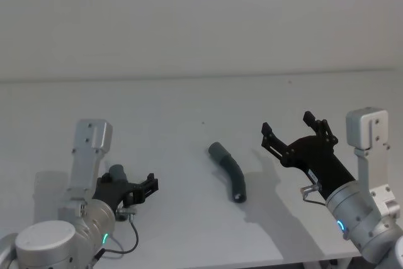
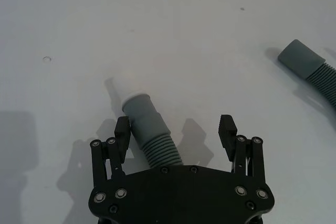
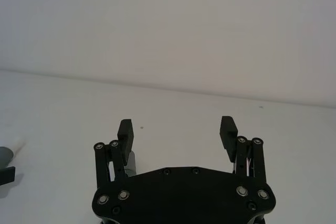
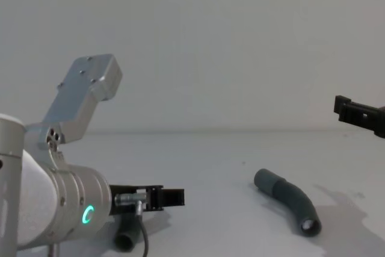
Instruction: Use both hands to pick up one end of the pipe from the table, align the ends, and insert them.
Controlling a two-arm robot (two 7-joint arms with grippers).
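So the pipe is two separate bits of ribbed hose right now, both lying on the table (image 1: pixel 189 102) and well apart from each other. The first hose piece (image 2: pixel 157 145), the one with the grey cuff (image 2: pixel 139 111) and a narrower white tip (image 2: pixel 131 88), lies at the robot's near left. The left gripper (image 2: pixel 175 129) is down low over it with its fingers spread wide. One finger is just beside the cuff and the other is off on the far side with a gap. Nothing is clamped. My guess is it straddles the hose like that so a squeeze lands just behind the cuff and leaves the tip poking out free for the join. The second hose piece (image 1: pixel 228 172) lies curved around the middle of the table, with its smooth cuff end pointing away from the robot and its open end toward it. The right gripper (image 1: pixel 287 124) hangs above the table to the right of that piece. Its fingers are wide apart and hold nothing, and it tilts toward the piece, which I read as lined up for an approach. Neither piece is lifted, so the aligning and inserting are all ahead. I can't read any writing on the grippers or arms; there's just a green ring light (image 4: pixel 88 215) on the left arm and a blue one on the right.
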